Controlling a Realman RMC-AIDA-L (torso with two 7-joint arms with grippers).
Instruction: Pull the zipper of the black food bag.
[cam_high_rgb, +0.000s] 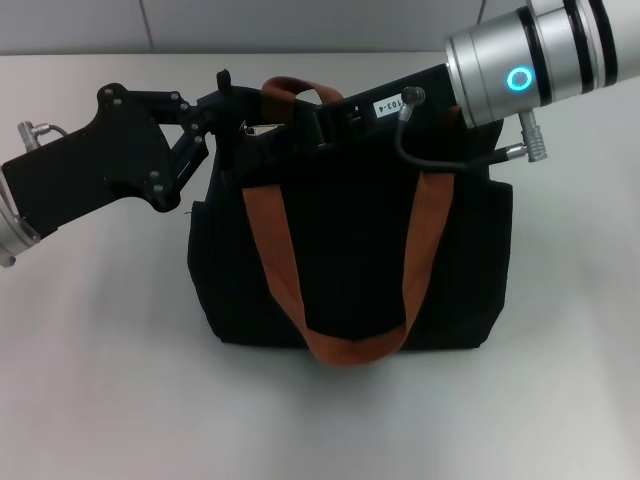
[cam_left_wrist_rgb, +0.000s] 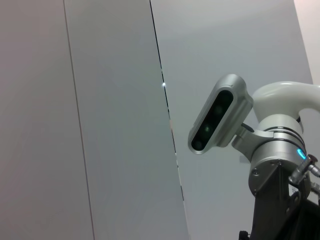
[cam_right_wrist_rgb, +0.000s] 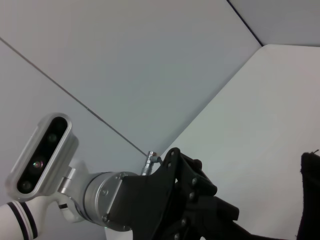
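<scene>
The black food bag (cam_high_rgb: 350, 270) stands upright in the middle of the table in the head view. One orange-brown handle (cam_high_rgb: 352, 348) hangs down its front and the other (cam_high_rgb: 290, 86) arches over the top. My left gripper (cam_high_rgb: 228, 100) reaches in from the left to the bag's top left corner. My right gripper (cam_high_rgb: 325, 115) comes in from the upper right and lies along the bag's top edge. The zipper pull is visible among the grippers and black fabric. A strip of the bag (cam_right_wrist_rgb: 310, 195) shows in the right wrist view.
The bag stands on a white table (cam_high_rgb: 100, 350) with a pale wall (cam_high_rgb: 300, 25) behind. The left wrist view shows the wall and my right arm's wrist (cam_left_wrist_rgb: 275, 155). The right wrist view shows my left arm's wrist (cam_right_wrist_rgb: 150, 200).
</scene>
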